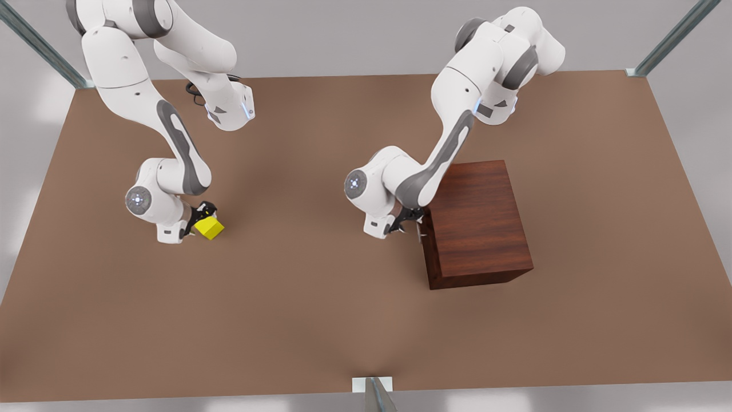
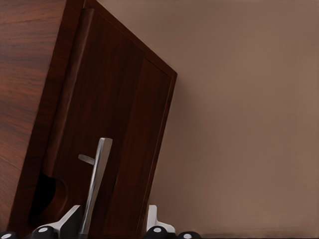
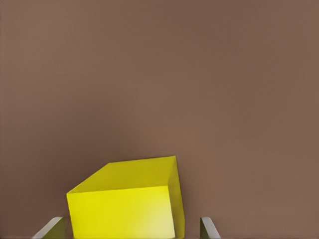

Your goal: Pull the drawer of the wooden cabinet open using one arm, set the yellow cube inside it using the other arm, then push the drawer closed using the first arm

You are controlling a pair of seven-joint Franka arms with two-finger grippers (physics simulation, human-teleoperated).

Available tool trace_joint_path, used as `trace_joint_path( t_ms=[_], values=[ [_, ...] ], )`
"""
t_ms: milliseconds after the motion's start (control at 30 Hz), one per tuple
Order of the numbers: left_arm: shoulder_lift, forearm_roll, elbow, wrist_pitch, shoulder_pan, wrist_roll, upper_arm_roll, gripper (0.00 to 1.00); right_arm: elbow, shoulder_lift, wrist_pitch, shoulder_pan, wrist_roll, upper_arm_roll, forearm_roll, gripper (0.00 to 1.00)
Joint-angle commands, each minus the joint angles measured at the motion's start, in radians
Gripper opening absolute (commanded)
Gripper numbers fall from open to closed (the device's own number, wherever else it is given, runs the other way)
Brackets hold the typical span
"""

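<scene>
You have a dark reddish-brown wooden cabinet [image 1: 480, 223] standing on the brown table, toward the front view's right, its plain top showing streaked grain. Its drawer [image 2: 107, 144] sits shut, flush with the cabinet's side that faces the front view's left, and carries a thin silver bar handle [image 2: 97, 184]. A small bright yellow cube [image 1: 209, 228] rests on the table well apart from the cabinet, toward the front view's left.

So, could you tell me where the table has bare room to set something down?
Bare stretches: the table nearer the camera, and between the yellow cube and the wooden cabinet. It is crowded at the cabinet's handle, where the left gripper sits, and at the cube, straddled by the right gripper.
</scene>
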Motion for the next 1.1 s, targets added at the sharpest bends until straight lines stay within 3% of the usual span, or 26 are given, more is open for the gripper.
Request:
trace_joint_path(
  t_ms=[0,300,333,400,433,600,633,667,700,733,833,1000,1033,1067],
  values=[
    [0.003,0.000,0.011,0.014,-0.002,-0.038,-0.010,0.69,-0.025,-0.010,0.034,-0.001,-0.084,0.002,0.001,1.00],
    [0.047,-0.008,0.088,0.053,-0.018,-0.044,-0.039,0.69,-0.075,0.031,0.192,-0.001,-0.081,0.033,0.002,1.00],
    [0.050,-0.008,0.099,0.057,-0.018,-0.044,-0.047,0.69,-0.075,0.034,0.192,-0.002,-0.080,0.034,0.002,0.96],
    [0.055,-0.008,0.104,0.074,-0.028,-0.050,-0.047,0.69,-0.074,0.034,0.190,-0.002,-0.080,0.034,0.002,0.57],
    [0.055,-0.008,0.104,0.080,-0.032,-0.053,-0.047,0.69,-0.074,0.034,0.190,-0.002,-0.078,0.034,0.004,0.45],
    [0.064,-0.026,0.140,0.103,-0.048,-0.079,-0.070,0.69,-0.046,0.010,0.152,-0.013,-0.081,0.039,0.004,0.40],
    [0.063,-0.043,0.169,0.085,-0.046,-0.085,-0.094,0.70,0.008,-0.016,0.048,-0.013,-0.078,0.039,0.004,0.40],
    [0.043,-0.080,0.223,0.027,-0.048,-0.085,-0.099,0.73,0.041,-0.039,0.000,-0.013,-0.075,0.040,0.004,0.40],
    [-0.005,-0.117,0.297,-0.073,-0.046,-0.085,-0.102,0.92,0.115,-0.065,-0.112,-0.011,-0.049,0.040,0.004,0.40],
    [-0.062,-0.138,0.298,-0.102,-0.035,-0.085,-0.102,1.00,0.178,-0.079,-0.187,-0.011,-0.041,0.042,0.004,0.40],
    [-0.189,-0.238,0.298,-0.179,0.121,0.000,-0.102,1.00,0.437,-0.087,-0.445,-0.007,0.110,0.043,0.004,0.40],
    [-0.224,-0.416,0.298,-0.317,0.589,0.606,-0.099,1.00,0.617,-0.055,-0.523,0.001,0.543,0.098,0.004,0.40],
    [-0.226,-0.416,0.298,-0.314,0.681,0.655,-0.104,0.93,0.650,-0.041,-0.540,0.005,0.653,0.140,0.002,0.40],
    [-0.229,-0.413,0.298,-0.322,0.719,0.867,-0.093,0.93,0.702,-0.027,-0.578,0.035,0.733,0.151,0.002,0.40]
  ],
)
